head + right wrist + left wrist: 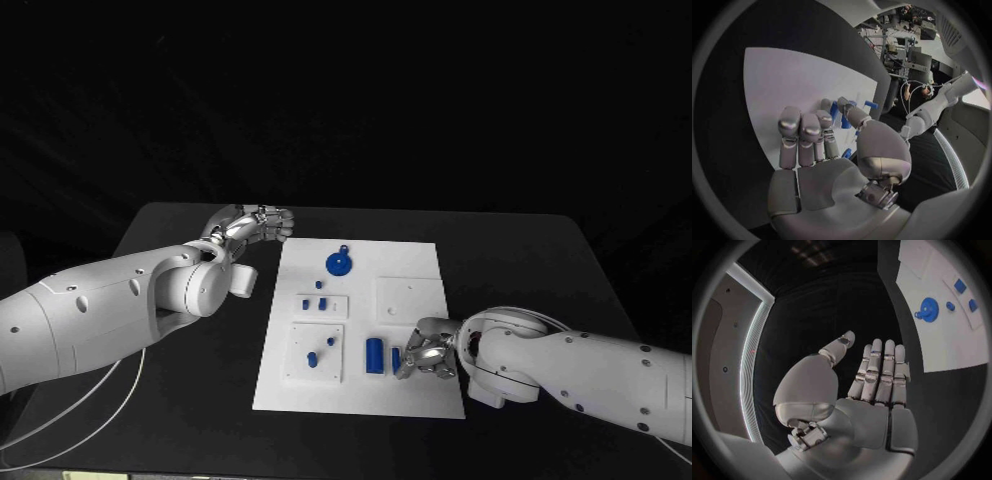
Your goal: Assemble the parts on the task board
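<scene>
Blue parts sit scattered on the white task board (415, 395), which lies mid-table on the black table (534, 250). A round blue part w/ a small tab (339, 262) lies near the board's far edge, toward its left side; same piece in the left wrist view (928, 309). Small blue pieces (323, 301) sit on a raised white plate left of board centre, and a couple more (322, 348) on a second plate nearer the front-left corner. A blue cylinder (375, 355) lies on its side approx mid-board toward the front edge, just beside the right hand (423, 355). Right hand is over the board's front-right area, fingers curled in above and beside a slim blue part (395, 361); in the right wrist view the blue pieces lie beyond the thumb & fingertips (844, 105), so it looks not to be holding that part, though contact is partly hidden. Left hand (254, 226) is off the board, over the bare table by the board's far-left corner, not touching anything; its wrist view shows the fingers (879, 370) straight, side by side, thumb apart, holding nothing.
</scene>
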Controlling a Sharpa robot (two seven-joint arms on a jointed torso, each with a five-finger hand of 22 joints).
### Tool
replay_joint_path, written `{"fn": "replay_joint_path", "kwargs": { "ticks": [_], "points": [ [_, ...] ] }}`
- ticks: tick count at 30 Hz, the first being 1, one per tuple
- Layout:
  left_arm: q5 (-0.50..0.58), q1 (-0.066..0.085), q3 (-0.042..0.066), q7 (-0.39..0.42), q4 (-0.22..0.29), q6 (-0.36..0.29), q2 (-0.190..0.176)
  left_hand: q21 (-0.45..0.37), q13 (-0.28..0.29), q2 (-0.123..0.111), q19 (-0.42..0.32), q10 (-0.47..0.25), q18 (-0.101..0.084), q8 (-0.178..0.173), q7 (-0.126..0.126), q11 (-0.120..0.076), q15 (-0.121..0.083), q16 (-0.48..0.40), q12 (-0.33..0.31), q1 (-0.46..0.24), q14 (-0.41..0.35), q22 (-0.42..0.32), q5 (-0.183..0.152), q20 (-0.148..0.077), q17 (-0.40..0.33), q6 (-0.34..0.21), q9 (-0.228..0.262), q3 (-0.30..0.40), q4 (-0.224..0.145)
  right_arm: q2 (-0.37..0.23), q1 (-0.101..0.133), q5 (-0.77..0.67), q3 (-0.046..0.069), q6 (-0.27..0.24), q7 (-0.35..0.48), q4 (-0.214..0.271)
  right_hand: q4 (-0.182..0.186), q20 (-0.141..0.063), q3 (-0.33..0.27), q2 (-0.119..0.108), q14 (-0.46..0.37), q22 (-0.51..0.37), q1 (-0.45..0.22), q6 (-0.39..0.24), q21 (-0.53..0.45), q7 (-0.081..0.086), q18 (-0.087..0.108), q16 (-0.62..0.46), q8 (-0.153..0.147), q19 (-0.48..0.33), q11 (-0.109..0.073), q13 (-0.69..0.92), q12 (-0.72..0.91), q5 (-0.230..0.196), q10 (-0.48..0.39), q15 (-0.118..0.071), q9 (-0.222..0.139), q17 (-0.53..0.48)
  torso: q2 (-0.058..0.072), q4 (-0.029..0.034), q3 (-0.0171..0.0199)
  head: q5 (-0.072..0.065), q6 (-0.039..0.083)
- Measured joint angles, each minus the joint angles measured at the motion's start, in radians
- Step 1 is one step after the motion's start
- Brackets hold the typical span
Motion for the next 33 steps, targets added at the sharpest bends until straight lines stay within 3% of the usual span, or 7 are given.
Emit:
{"fn": "replay_joint_path", "kwargs": {
  "ticks": [9, 33],
  "points": [
    [0.000, 0.000, 0.000, 0.000, 0.000, 0.000, 0.000, 0.000, 0.000, 0.000, 0.000, 0.000, -0.001, 0.000, 0.000, 0.000, 0.000, 0.000, 0.000, 0.000, 0.000, 0.000, 0.000, 0.000, 0.001, 0.000, 0.000, 0.000, 0.000, 0.006, 0.000, -0.008, 0.000, -0.004, -0.003, -0.007, 0.010, 0.002, 0.010, 0.026, 0.000, 0.000, -0.002, 0.000, 0.000, 0.000, 0.000, 0.000, 0.000, -0.001, 0.000, 0.000, 0.000, 0.000, 0.000, 0.000, 0.000, 0.001, 0.000, 0.0000, 0.0000, -0.001, -0.002],
    [-0.001, 0.000, 0.000, -0.001, 0.000, 0.000, 0.000, 0.000, 0.000, 0.000, 0.000, 0.000, -0.006, 0.004, 0.000, 0.000, 0.000, -0.004, 0.000, 0.000, 0.000, 0.002, 0.000, 0.000, 0.002, 0.000, -0.001, 0.000, 0.000, 0.032, -0.006, -0.017, 0.001, -0.004, -0.035, -0.032, 0.001, 0.003, 0.032, 0.041, 0.000, 0.000, -0.009, 0.005, 0.000, -0.004, 0.001, 0.000, 0.009, 0.000, 0.000, 0.001, 0.000, 0.000, 0.000, 0.001, 0.005, 0.003, 0.000, -0.0001, 0.0003, -0.002, -0.006]
  ]
}}
